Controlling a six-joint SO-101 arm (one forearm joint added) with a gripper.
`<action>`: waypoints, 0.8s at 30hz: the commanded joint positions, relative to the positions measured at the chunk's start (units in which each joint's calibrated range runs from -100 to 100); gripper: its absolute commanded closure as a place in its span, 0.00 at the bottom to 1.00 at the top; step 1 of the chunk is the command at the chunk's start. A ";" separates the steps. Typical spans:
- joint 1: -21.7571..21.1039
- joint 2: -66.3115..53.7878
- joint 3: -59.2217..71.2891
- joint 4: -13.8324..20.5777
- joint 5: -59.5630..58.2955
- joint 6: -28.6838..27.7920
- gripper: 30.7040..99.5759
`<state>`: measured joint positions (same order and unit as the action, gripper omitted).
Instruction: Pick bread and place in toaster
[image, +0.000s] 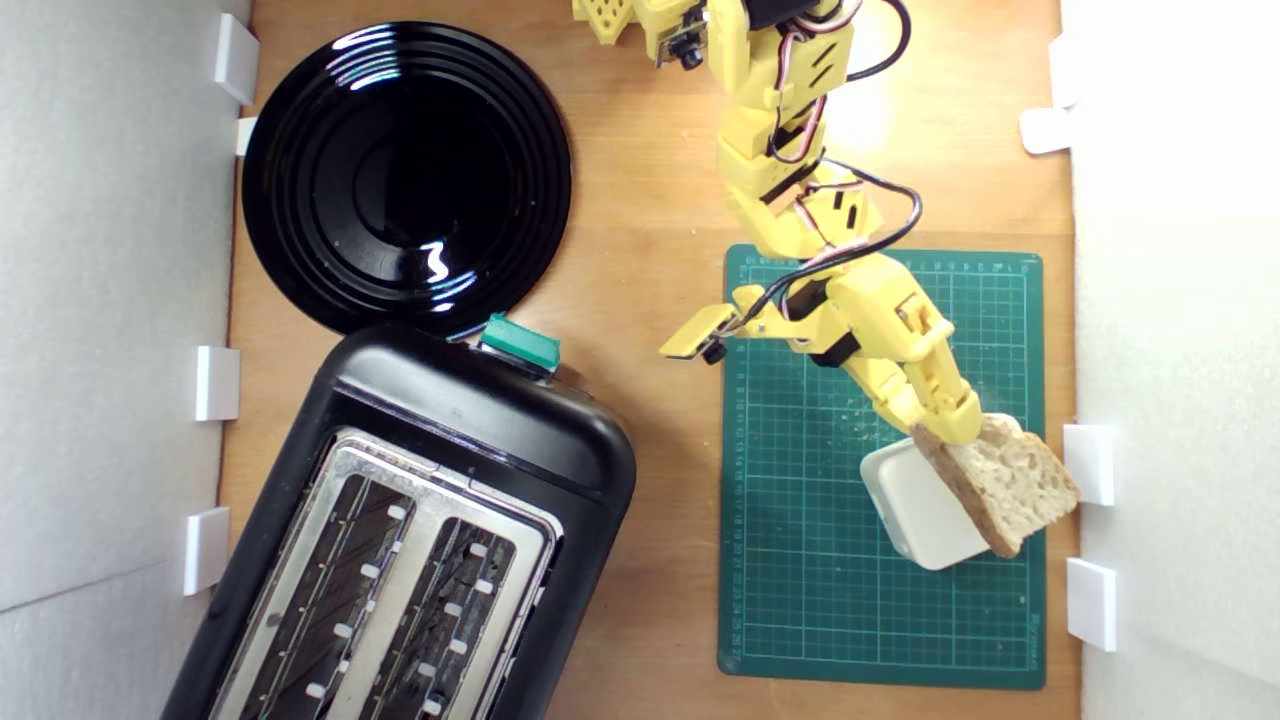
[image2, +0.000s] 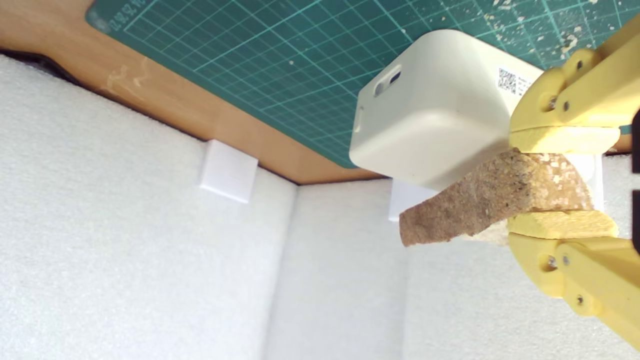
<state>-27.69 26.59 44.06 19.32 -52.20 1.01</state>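
end effector (image2: 562, 182) clamped on bread (image: 1005, 480) by its crust end, over the white box (image: 920, 510) on the cutting mat (image: 800, 560). keep slice vertical, align with toaster (image: 420, 560) slot before lowering.

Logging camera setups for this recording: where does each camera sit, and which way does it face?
Exterior view: overhead, looking straight down on the wooden table, toaster, black plate and green mat; the yellow arm enters from the top edge.
Wrist view: on the arm, looking along the tool toward the white foam wall; the yellow fingers show.
Shared: the bread clamped in the tool, the white box, the mat.
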 joint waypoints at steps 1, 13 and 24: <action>-0.43 -13.94 -1.98 -0.29 9.20 -0.15 0.61; -0.27 -43.47 -2.43 -0.10 33.18 0.17 0.61; 0.37 -60.53 -9.70 -7.90 51.95 7.60 0.61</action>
<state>-27.69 -28.01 42.58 15.86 -5.85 4.94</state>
